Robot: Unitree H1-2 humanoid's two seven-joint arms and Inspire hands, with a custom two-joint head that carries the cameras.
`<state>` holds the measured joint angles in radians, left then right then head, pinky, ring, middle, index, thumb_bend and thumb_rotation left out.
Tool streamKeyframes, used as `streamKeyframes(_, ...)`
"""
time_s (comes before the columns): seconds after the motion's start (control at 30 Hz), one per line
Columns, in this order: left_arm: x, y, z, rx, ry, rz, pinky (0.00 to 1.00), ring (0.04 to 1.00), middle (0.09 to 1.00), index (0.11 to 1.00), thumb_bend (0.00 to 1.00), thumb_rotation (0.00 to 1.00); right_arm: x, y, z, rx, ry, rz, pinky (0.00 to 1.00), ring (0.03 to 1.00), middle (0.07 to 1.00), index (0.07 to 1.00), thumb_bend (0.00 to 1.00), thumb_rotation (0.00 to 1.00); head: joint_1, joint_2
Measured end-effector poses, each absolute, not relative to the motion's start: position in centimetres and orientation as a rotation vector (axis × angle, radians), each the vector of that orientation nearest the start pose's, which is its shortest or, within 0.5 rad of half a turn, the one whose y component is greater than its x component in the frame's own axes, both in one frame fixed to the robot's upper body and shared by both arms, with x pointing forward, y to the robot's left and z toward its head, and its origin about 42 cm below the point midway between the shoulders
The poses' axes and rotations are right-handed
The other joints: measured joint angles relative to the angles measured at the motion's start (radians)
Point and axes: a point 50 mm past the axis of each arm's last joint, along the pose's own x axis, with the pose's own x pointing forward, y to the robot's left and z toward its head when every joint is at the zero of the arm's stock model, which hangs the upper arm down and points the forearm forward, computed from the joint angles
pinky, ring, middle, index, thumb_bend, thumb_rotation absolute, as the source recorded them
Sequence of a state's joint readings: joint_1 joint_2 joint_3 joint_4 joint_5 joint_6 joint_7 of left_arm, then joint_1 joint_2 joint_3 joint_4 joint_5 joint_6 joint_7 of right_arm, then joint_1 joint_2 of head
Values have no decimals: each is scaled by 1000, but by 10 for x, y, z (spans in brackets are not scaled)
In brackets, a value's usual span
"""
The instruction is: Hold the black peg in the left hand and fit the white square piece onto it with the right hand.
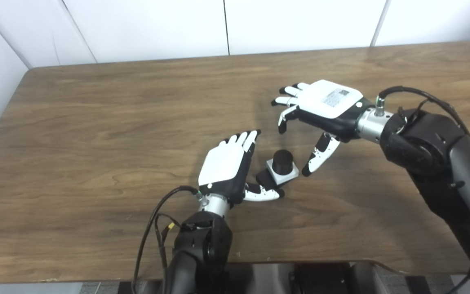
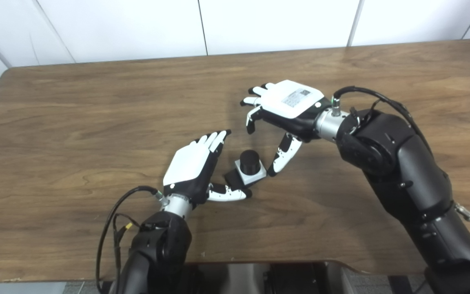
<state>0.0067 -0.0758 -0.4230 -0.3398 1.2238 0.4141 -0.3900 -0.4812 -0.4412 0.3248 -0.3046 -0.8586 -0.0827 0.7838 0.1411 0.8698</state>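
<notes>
Broadly, the wooden table carries one small assembly near its middle, and both arms reach in toward it from the near edge. The right hand is the larger presence: it hangs above and just beyond the piece, palm down, its fingers curled a little but spread apart and its thumb angled down toward the piece without touching it; it holds nothing. The left hand is held palm down just left of the assembly, fingers straight and together pointing away from the robot, thumb lying along the near side, close to a black base showing under the white part; whether it touches cannot be told. It grips nothing.

Between the two hands sits the white square piece, already around the black peg, whose upright axis rises through the square's centre. The piece appears seated on the peg, so the fitting looks done.

The relation that matters next: the peg lies straight right of the left palm, and below and toward the robot from the right fingers, with the left hand much the nearer. Either hand can probably draw away cleanly if it lifts before moving sideways.
</notes>
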Motion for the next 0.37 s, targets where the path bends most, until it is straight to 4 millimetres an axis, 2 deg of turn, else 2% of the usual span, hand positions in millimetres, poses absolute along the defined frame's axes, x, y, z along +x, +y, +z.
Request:
streamKeyframes(0.23,253,106,174,1050,49,-278,1000,1000,1000,1000,901,422,361,-199,278,-1558,-370,706,1000,1000,971,775,986,465,-6,-17)
streamKeyframes(0.37,253,116,178,1048,55,-264,981,1000,1000,1000,888,477,363,-209,283,-1523,-331,671,1000,1000,977,804,987,469,-6,-18)
